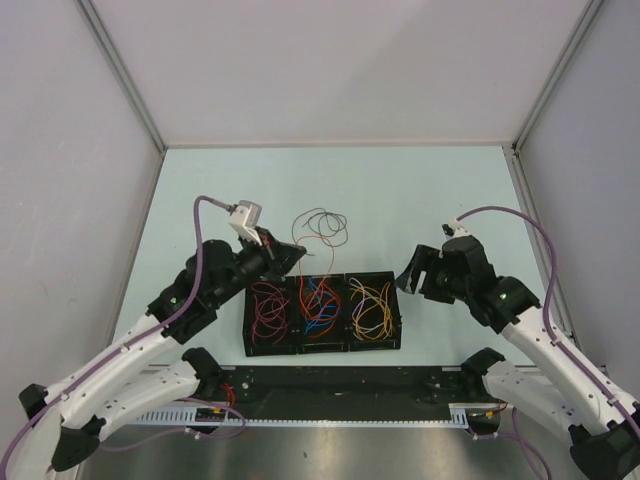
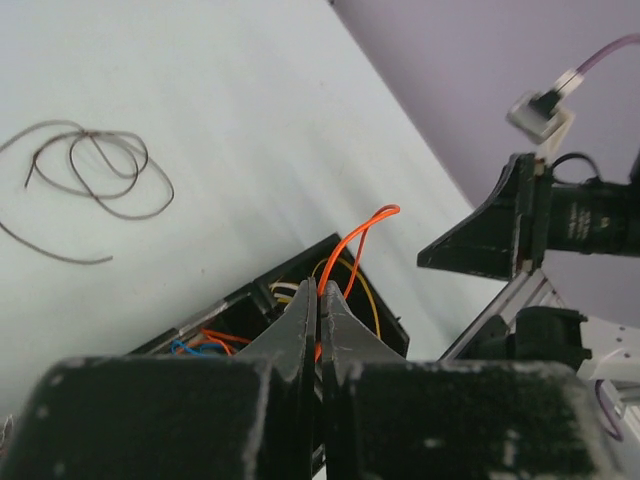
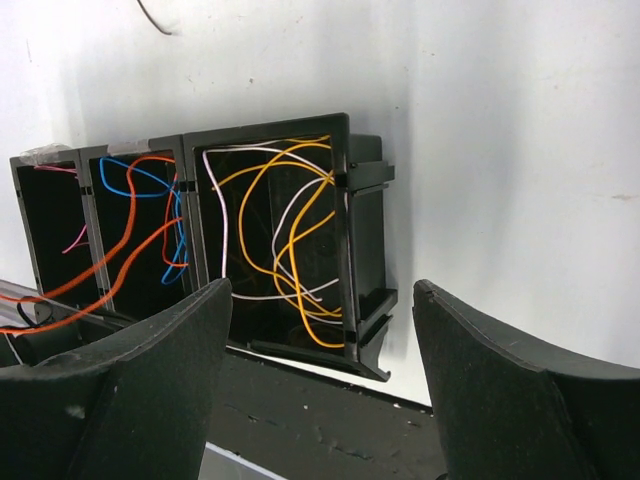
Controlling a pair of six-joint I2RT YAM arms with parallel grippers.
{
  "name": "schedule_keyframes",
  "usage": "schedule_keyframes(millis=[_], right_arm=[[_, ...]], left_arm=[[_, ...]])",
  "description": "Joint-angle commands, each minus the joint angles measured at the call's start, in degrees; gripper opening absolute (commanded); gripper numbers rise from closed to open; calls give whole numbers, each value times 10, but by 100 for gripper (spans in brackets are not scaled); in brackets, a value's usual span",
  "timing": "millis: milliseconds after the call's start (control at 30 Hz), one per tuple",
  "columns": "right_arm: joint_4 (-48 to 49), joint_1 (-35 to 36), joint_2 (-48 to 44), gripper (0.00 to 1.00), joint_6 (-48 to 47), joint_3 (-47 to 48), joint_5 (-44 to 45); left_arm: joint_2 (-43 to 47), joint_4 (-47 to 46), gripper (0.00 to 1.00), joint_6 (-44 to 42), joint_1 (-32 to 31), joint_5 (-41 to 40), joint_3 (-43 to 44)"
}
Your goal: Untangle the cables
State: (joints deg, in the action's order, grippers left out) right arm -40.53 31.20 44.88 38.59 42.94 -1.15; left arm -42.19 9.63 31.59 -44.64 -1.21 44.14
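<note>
Left wrist view showed left claw (image 2: 318,300) clenched on orange cable (image 2: 358,235) above the tray (image 3: 345,200), probably to pull it free; right claw (image 3: 322,290) hung released beside the tray.

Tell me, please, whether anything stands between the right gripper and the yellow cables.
Nothing visible does: the right gripper hangs open beside the tray, and the yellow cables lie uncovered in its nearest compartment.

No text, label, brand, number or sign can be read in any of the three views. The black three-compartment tray (image 1: 247,330) shows plain walls. Any marks on the slotted strip (image 1: 330,421) along the table's near edge are too small to make out.
</note>
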Motion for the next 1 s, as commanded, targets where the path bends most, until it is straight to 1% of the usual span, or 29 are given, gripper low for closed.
schedule_keyframes(millis=[0, 133, 267, 400, 633, 767, 967], right_arm=[[29, 16, 7, 77, 17, -1, 11], [38, 29, 18, 77, 23, -1, 11], [42, 33, 24, 77, 24, -1, 11], [41, 33, 28, 77, 23, -1, 27], [46, 33, 39, 77, 22, -1, 26], [56, 35, 46, 77, 22, -1, 23], [58, 40, 46, 77, 24, -1, 23]], left_arm=[[-11, -14, 0, 20, -12, 8, -31], [-39, -39, 0, 35, -25, 5, -54], [-73, -42, 0, 61, -26, -20, -63], [-99, -46, 0, 80, -28, -24, -73], [-96, -16, 0, 116, -35, -53, -109], [-98, -20, 0, 122, -39, -52, -125], [-128, -30, 0, 132, -46, -58, -136]])
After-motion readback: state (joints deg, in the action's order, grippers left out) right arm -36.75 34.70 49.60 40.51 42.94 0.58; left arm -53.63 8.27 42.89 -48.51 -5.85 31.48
